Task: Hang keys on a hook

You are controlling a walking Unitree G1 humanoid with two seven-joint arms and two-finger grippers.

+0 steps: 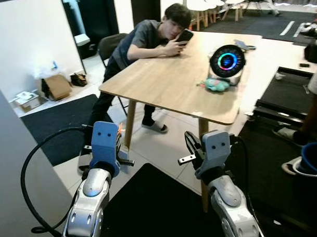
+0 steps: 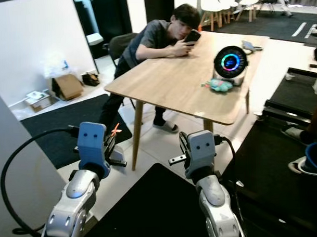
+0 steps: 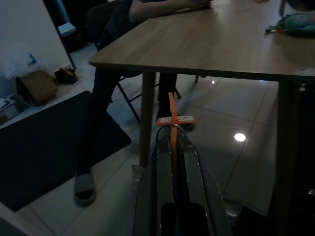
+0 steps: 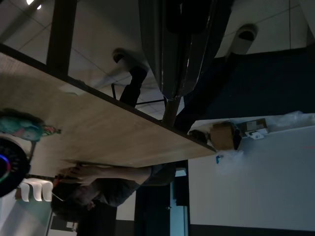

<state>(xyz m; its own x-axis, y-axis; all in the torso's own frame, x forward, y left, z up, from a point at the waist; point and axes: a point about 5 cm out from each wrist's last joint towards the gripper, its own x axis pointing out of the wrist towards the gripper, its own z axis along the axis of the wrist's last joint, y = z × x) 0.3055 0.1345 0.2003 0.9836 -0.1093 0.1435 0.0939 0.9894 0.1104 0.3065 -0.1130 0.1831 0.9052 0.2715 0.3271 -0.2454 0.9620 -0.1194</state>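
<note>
Wood-topped bench point(image 1: 167, 82) is the landmark; everything else is placed off it. Far left of the bench, by the white wall, a brown cardboard box point(image 1: 57, 85) & a small white box point(image 1: 26, 99) sit on the floor. A dark mat point(image 1: 54, 124) lies on the tiles left of the bench legs.

Left claw point(image 3: 173, 142) hovers in front of the bench's near-left corner, above top level. Its two black fingers are pressed together, pinching an orange strap w/ a small tag point(image 3: 173, 118) — the keys' fob, apparently; the strap sticks up past the fingertips. Actual keys can't be made out. In the head view the orange bit shows at the claw tip point(image 1: 119, 131).

At the bench's far-left edge a person point(image 1: 145, 41) in a grey shirt sits leaning on the top, holding a phone point(image 1: 185, 35).

Right claw point(image 1: 190, 148) sits just in front of the bench's near leg point(image 1: 204, 163), fingers closed w/ nothing between them.

On the bench toward its right end: a round black device w/ a glowing coloured ring point(image 1: 227, 61), & a small teal plush toy point(image 1: 215, 84) just in front of it. Right of the bench, a dark treadmill deck point(image 1: 288, 96).
</note>
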